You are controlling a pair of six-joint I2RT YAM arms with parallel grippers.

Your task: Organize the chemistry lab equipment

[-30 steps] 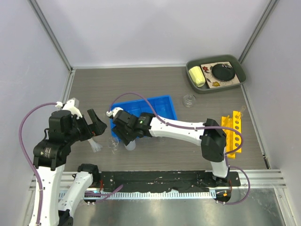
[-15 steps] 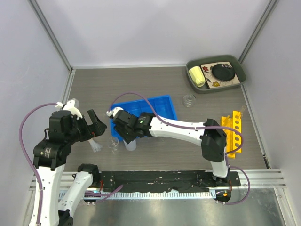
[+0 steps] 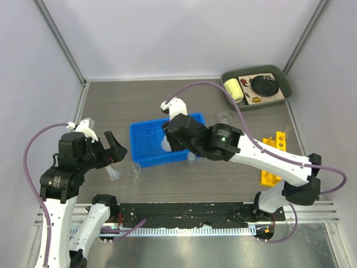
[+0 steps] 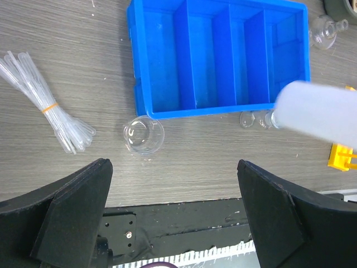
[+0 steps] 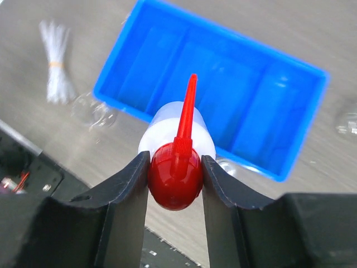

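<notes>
Right wrist: right claw [image 5: 174, 168] pinching the red-nozzled white squeeze bottle [image 5: 162, 125] over a blue divided bin [image 5: 162, 61]. Left claw [image 4: 173, 163] spread wide.

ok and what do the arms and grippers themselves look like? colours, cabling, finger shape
Both arms match: white link shells with black joint housings. A purple cable loops loose along the left arm, and a second one runs along the right arm. The left gripper and right gripper are matte black, with broad, flat, wedge-shaped fingers. No markings are readable.
</notes>
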